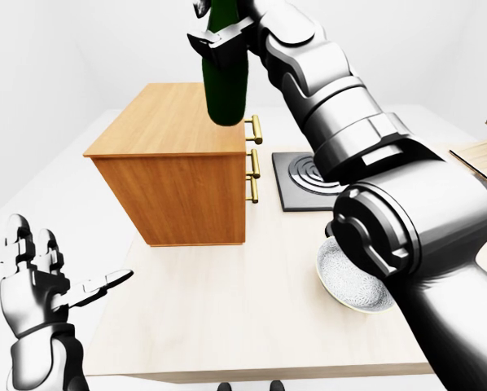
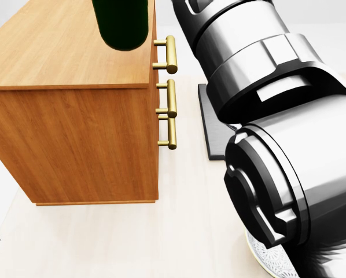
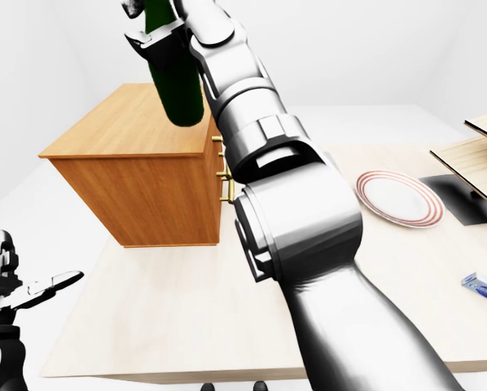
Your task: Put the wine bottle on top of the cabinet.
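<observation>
My right hand [image 1: 221, 32] is shut on the dark green wine bottle [image 1: 228, 81] and holds it upright in the air, its base just above the right part of the cabinet top. The bottle's base also shows at the top of the head view [image 2: 121, 26]. The wooden cabinet [image 1: 174, 175] stands on the pale table, its brass handles [image 1: 255, 159] on its right side. My left hand [image 1: 44, 277] is open and empty at the lower left of the left-eye view, away from the cabinet.
A black square stove plate [image 1: 300, 181] lies right of the cabinet. A speckled bowl [image 1: 349, 281] sits under my right forearm. A red-rimmed white plate [image 3: 400, 197], wooden boards [image 3: 480, 151] and a blue item [image 3: 484, 287] are on the right. The table's near edge [image 1: 252, 376] runs along the bottom.
</observation>
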You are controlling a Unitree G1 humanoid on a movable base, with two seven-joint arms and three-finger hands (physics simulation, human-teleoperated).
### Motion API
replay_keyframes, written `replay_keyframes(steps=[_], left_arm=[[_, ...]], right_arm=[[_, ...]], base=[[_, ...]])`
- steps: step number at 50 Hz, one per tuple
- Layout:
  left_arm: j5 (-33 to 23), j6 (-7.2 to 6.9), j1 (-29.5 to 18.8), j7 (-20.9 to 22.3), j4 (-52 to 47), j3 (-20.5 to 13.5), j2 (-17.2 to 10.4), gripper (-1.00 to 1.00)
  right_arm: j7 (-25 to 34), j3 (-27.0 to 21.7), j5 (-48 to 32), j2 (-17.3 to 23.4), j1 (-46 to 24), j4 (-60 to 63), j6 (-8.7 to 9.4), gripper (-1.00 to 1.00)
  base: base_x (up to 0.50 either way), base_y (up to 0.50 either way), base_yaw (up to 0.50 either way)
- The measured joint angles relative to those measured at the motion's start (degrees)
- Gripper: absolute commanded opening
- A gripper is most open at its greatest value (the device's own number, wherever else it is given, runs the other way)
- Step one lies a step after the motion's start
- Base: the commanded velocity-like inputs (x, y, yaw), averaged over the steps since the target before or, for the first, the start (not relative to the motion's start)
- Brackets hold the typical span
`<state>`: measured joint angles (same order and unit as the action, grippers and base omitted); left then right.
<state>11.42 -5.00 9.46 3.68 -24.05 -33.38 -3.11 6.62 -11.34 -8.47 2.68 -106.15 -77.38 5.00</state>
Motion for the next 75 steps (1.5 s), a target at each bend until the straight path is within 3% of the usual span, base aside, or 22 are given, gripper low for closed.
replay_keyframes(steps=[66,67,69,70,71,75], left_arm=[[0.05,0.00,0.43,0.55,2.65,-0.56,0.00,1.00],[0.05,0.00,0.42,0.55,2.68,-0.55,-0.01,1.00],[0.03,0.01,0.42,0.54,2.77,-0.52,0.00,1.00],[0.02,0.01,0.41,0.54,2.81,-0.50,-0.01,1.00],[0.02,0.00,0.40,0.53,2.85,-0.48,-0.01,1.00],[0.02,0.00,0.39,0.52,2.95,-0.42,-0.04,1.00]], right_arm=[[2.01,1.23,-0.26,-1.65,1.97,0.82,0.00,-0.88],[1.98,1.17,-0.30,-1.66,1.98,0.84,0.00,-0.85],[1.83,1.11,-0.19,-1.64,1.99,0.81,-0.01,-0.47],[1.67,0.97,-0.06,-1.67,2.00,0.73,0.00,0.67],[1.51,0.79,0.27,-1.70,2.01,0.68,0.00,1.00],[0.84,0.18,1.24,-1.74,1.94,0.59,0.00,1.00]], base=[[0.00,0.00,0.00],[0.00,0.00,0.00],[0.00,0.00,0.00],[0.00,0.00,0.00],[0.00,0.00,0.00],[0.00,0.00,0.00]])
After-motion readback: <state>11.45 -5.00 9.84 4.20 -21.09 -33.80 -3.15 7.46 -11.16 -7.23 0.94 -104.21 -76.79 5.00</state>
